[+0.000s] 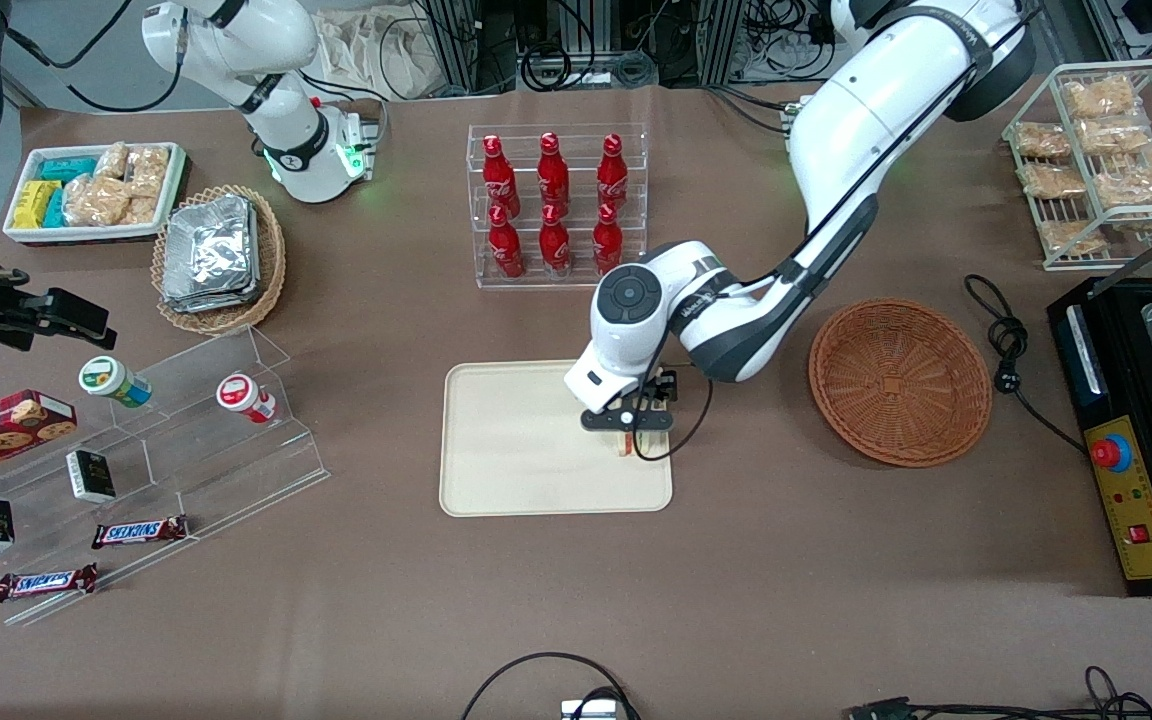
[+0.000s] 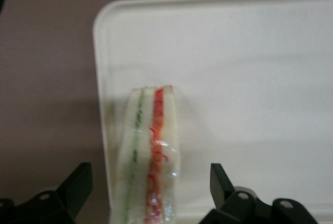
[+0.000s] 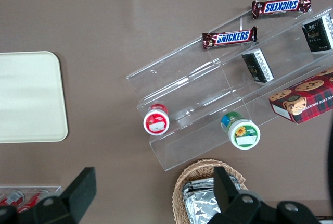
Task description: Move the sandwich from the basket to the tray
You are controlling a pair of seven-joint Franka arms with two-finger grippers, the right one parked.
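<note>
One sandwich [image 2: 150, 161] stands on its edge on the tray [image 1: 516, 440], close to the tray's rim on the basket's side, its red and green layers facing up toward the wrist camera. The gripper [image 1: 628, 425] hangs right over it, just right of centre in the front view, with its jaws spread wide and clear of the bread on both sides, which suggests the sandwich is let go. Right of the tray, the basket [image 1: 901, 383] sits empty, so the move looks nearly finished.
</note>
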